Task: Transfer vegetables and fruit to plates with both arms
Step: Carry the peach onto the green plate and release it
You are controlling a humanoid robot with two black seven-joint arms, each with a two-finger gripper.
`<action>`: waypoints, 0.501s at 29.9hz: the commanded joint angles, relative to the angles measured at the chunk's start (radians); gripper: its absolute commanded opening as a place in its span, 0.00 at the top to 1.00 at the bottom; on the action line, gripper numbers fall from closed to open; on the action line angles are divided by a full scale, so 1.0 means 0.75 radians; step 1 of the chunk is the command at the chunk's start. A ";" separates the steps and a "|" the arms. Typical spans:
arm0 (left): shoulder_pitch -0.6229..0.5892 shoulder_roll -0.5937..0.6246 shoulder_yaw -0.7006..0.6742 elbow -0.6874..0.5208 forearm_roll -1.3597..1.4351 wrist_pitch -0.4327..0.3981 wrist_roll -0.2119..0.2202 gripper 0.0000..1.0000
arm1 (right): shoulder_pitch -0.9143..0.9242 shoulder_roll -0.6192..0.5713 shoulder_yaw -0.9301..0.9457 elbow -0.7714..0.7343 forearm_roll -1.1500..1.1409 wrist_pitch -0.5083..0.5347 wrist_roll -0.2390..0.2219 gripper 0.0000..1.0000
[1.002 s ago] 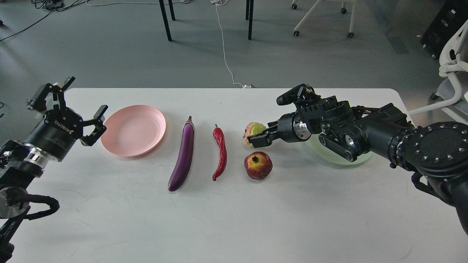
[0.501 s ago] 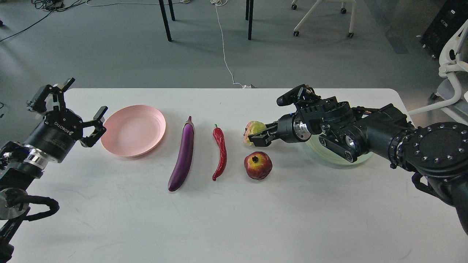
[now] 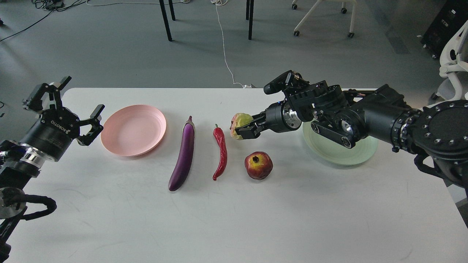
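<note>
My right gripper (image 3: 244, 128) is shut on the lumpy yellow-green fruit (image 3: 239, 123) and holds it just above the white table (image 3: 256, 219), right of the chili's stem end. The mint green plate (image 3: 342, 151) lies behind, partly hidden by my right arm. The red pomegranate (image 3: 258, 165) sits on the table below the gripper. The red chili pepper (image 3: 220, 151) and the purple eggplant (image 3: 181, 155) lie side by side at the centre. The pink plate (image 3: 133, 129) is left of them. My left gripper (image 3: 78, 107) is open and empty, just left of the pink plate.
The table's far edge runs behind the plates, with grey floor beyond it. Black table legs (image 3: 166, 22), a white cable (image 3: 225, 54) and a white chair base (image 3: 321, 18) stand on the floor. Another white chair (image 3: 451, 65) stands at far right.
My right gripper has lifted the yellow-green fruit and carried it up and to the left, uncovering more of the green plate. My left gripper has drifted slightly left.
</note>
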 commanded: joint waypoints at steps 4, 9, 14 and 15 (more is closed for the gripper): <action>-0.001 0.005 0.000 0.000 0.002 0.000 0.000 0.00 | 0.127 -0.301 -0.093 0.190 -0.115 0.000 0.000 0.61; -0.001 0.003 0.002 -0.004 0.004 0.000 0.000 0.00 | 0.111 -0.485 -0.127 0.194 -0.289 -0.002 0.000 0.61; -0.001 0.003 0.002 -0.010 0.004 0.000 0.000 0.00 | 0.037 -0.590 -0.152 0.179 -0.346 -0.004 0.000 0.61; -0.001 0.003 0.002 -0.012 0.004 0.000 0.000 0.00 | 0.021 -0.598 -0.152 0.177 -0.348 -0.006 0.000 0.61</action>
